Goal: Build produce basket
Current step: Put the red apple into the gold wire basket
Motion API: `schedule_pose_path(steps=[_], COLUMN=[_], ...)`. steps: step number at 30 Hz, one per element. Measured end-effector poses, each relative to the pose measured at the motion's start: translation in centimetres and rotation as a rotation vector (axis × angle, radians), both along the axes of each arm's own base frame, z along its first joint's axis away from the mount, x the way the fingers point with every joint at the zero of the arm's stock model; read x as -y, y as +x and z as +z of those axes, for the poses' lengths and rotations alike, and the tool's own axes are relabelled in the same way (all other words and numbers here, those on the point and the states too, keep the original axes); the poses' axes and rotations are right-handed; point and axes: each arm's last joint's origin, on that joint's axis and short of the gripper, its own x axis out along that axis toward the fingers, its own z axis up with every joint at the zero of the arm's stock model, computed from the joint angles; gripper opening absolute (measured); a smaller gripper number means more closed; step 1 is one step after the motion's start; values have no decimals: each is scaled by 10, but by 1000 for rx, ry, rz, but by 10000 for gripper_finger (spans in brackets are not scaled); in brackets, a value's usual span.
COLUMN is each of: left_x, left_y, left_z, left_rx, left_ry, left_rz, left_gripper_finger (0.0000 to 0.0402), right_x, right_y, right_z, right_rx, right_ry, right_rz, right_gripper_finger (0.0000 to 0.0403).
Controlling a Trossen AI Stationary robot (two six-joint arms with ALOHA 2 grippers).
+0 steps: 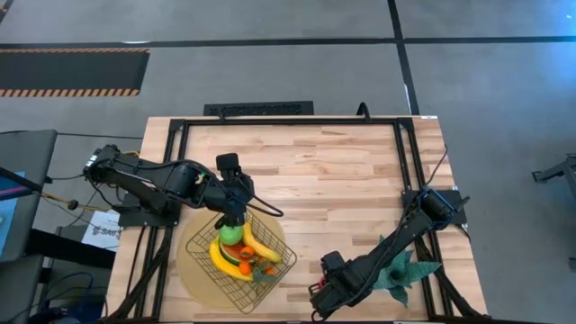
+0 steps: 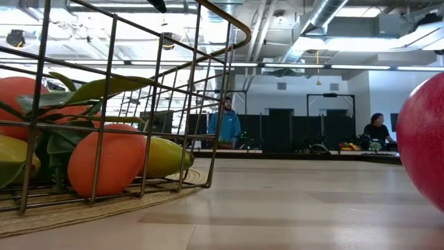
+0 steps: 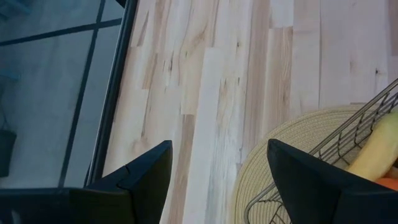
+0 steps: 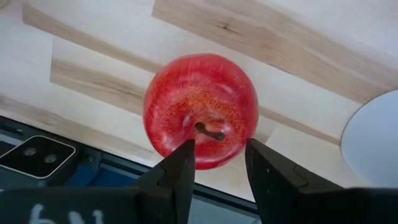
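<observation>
Hovering over the red round fruit (image 4: 200, 111), the right gripper (image 4: 219, 169) sits near the front edge of the table (image 1: 342, 180), right of the basket (image 1: 200, 241). Its fingers (image 4: 180, 171) stand apart, one on each side of the stem, above the fruit; whether they touch it cannot be told. The fruit rests on bare wood, well apart from the basket, with the black table frame (image 4: 93, 165) just beside it. In the low view the same fruit (image 2: 423, 139) fills the right edge.

The left gripper (image 1: 234, 213) hangs over the back corner of the basket, jaws spread wide and holding nothing; its fingers (image 3: 146, 174) frame bare wood and the rim of the round tan mat (image 3: 273, 149).

The basket stands on that mat (image 1: 184, 265) at front left. Inside lie a green apple (image 1: 231, 234), two bananas (image 1: 256, 243), and orange fruits (image 2: 111, 167) with green leaves (image 2: 90, 90). Wire bars (image 2: 104, 104) stand in front of the fruit in the low view.

A teal spiky-leaved plant (image 1: 405, 267) lies under the right arm (image 1: 396, 238) near the front right corner. Beyond the table two people (image 2: 227, 125) stand far back in the room.
</observation>
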Motion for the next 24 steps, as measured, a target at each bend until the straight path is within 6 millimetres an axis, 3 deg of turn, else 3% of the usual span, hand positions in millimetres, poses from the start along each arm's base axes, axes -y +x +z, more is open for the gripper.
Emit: schedule_pose_path(steps=[24], left_x=[0], left_y=[0], left_z=[0], left_rx=[-1], left_ry=[1], left_rz=[0], left_gripper_finger=[248], right_x=[2], right_y=[4], right_z=[0], right_rx=[40], right_ry=[-13], right_rz=[-7], right_gripper_finger=[129])
